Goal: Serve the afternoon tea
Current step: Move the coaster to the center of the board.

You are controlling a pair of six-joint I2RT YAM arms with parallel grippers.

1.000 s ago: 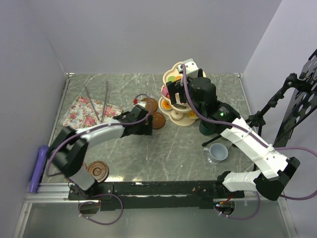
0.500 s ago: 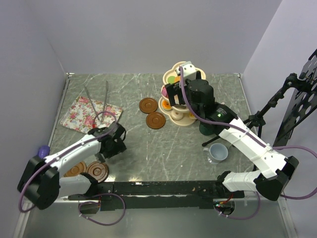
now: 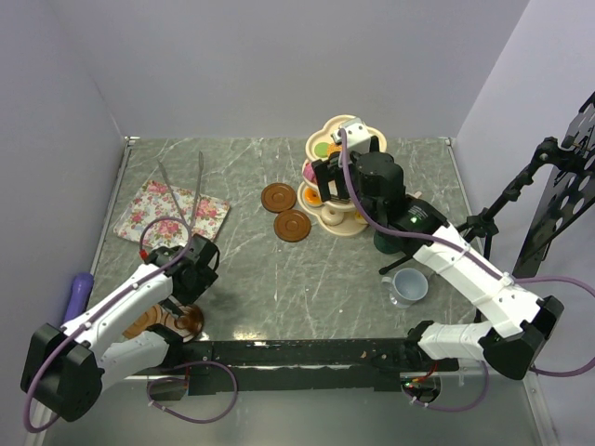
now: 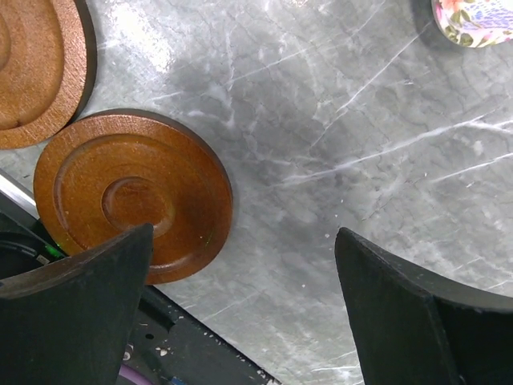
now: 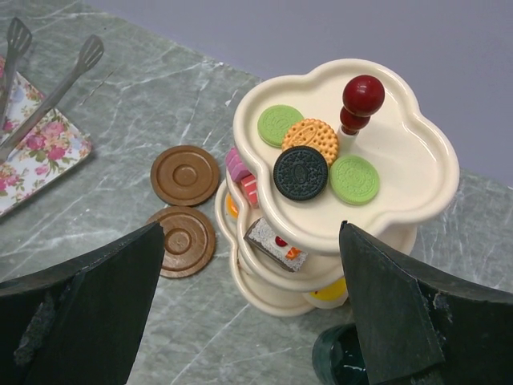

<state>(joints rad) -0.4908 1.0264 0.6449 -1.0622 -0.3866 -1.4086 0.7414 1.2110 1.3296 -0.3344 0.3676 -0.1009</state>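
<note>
Left wrist view: the left gripper [image 4: 244, 301], jaws wide apart and empty, hovers over a brown saucer [image 4: 132, 196] at the near left of the bench [image 4: 361, 120]; it looks stiff, light and smooth, so pinch across its rim. Right gripper [image 5: 250, 309], likewise apart, hangs above the 3-tier stand [image 5: 417, 160], far centre; no writing is readable.

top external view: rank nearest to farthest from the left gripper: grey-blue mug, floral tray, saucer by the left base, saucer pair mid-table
From the left gripper:
1. saucer by the left base, right under it, near-left.
2. floral tray, back left.
3. saucer pair, mid-table.
4. grey-blue mug, right side.
</note>
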